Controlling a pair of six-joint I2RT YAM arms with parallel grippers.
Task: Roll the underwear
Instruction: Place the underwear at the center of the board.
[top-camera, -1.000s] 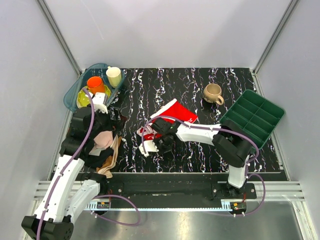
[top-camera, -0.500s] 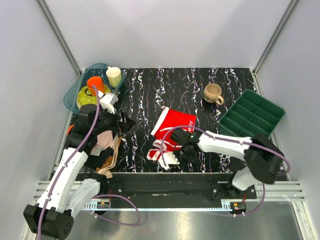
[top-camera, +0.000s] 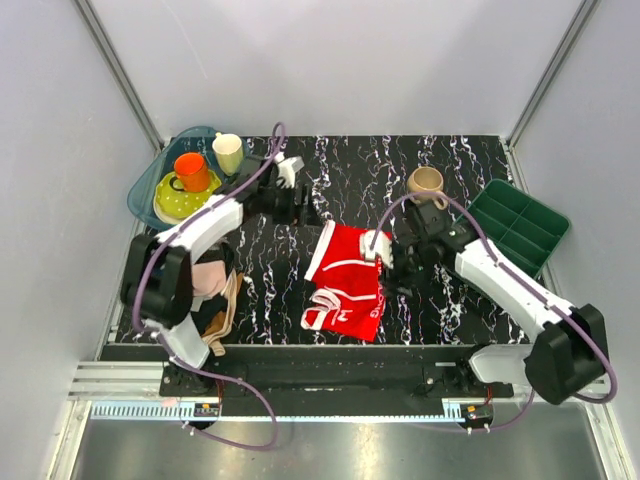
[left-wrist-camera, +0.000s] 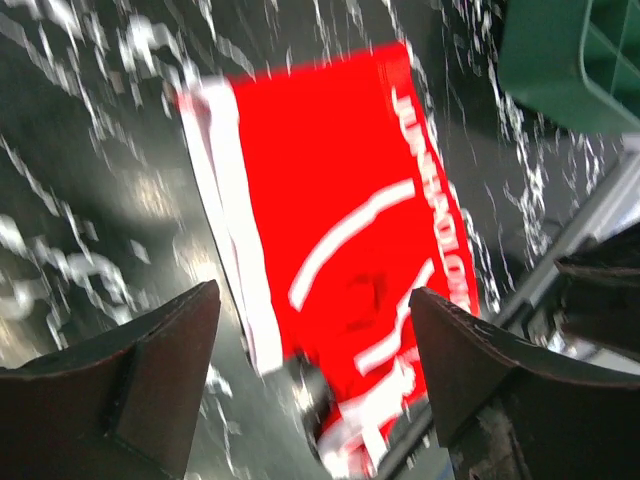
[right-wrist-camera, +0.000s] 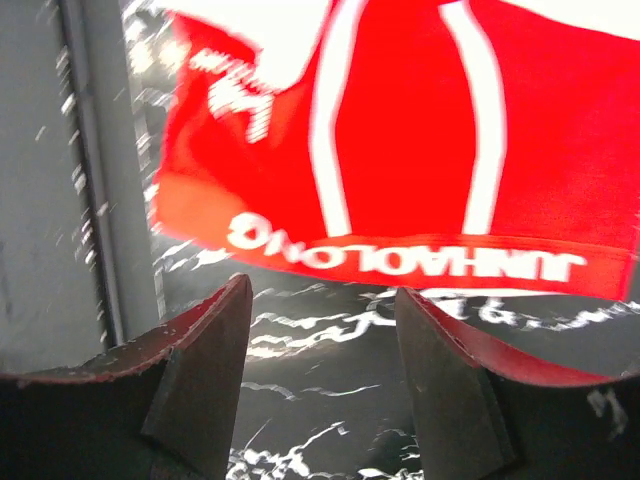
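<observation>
The underwear (top-camera: 348, 280) lay spread flat at mid-table (top-camera: 340, 170), its long axis running far to near. The right fingers (right-wrist-camera: 190, 380), parted and empty, stood just beside its right edge. The left fingers (left-wrist-camera: 140, 380), likewise parted and empty, hung farther off, apparently beyond its far-left corner.
</observation>
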